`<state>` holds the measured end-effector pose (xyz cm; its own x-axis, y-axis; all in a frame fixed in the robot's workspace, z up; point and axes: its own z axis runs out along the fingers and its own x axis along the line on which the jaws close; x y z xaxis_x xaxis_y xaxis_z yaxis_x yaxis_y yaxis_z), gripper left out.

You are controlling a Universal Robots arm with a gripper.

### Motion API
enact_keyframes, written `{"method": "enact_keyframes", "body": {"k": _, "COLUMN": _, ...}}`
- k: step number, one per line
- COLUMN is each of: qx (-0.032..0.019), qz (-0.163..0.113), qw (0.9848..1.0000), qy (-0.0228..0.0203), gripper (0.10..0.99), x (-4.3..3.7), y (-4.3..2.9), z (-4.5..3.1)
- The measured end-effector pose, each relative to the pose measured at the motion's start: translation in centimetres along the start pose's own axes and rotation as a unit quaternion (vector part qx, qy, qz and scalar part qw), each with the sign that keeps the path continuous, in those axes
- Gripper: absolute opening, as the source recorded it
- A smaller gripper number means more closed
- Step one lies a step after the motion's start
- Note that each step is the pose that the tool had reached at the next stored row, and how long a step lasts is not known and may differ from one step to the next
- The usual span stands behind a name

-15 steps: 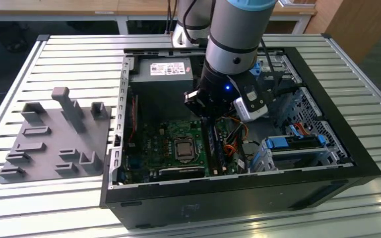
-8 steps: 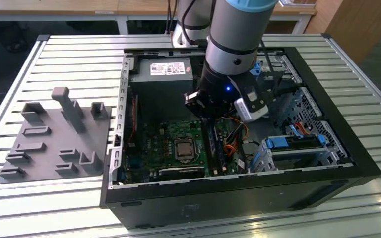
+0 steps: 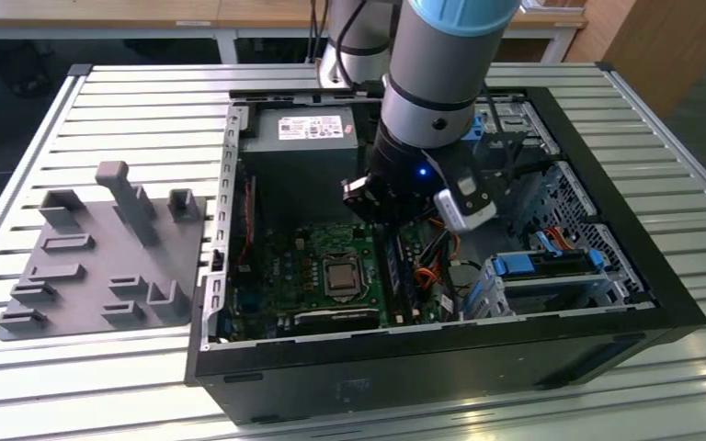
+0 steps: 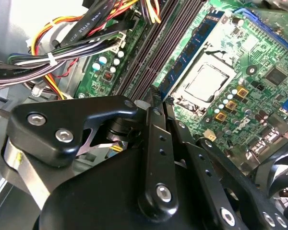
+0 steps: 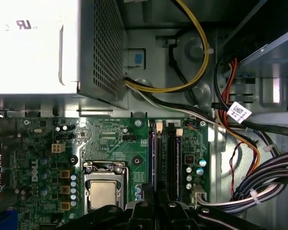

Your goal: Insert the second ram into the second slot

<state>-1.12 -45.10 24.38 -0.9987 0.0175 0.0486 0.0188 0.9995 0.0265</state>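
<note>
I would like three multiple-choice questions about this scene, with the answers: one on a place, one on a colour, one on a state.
1. In the exterior view, where does the grey fixture stand?
A. on the table, to the exterior view's left of the computer case
B. inside the case
C. to the exterior view's right of the case

2. What colour is the motherboard?
A. red
B. green
C. white

3. How is the processor?
A. under a fan cooler
B. lying out on the table
C. bare in its socket

Answers: 1 A, it rests on the slatted table beside the case. 2 B, the board is green in both wrist views. 3 C, its metal top is in plain sight.
</note>
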Motion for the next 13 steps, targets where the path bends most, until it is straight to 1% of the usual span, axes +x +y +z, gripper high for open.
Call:
{"method": "enact_keyframes", "body": {"k": 7, "qx": -0.0001, "qz": 0.000, "qw": 1.0000, "qy": 0.0000, "gripper": 0.141, "x": -0.18, "y": 0.00, "z": 0.19}}
{"method": "enact_keyframes", "body": {"k": 13, "qx": -0.0001, "qz": 0.002, "qw": 1.0000, "qy": 0.0000, "gripper": 0.141, "x": -0.24, "y": -0.03, "z": 1.01}}
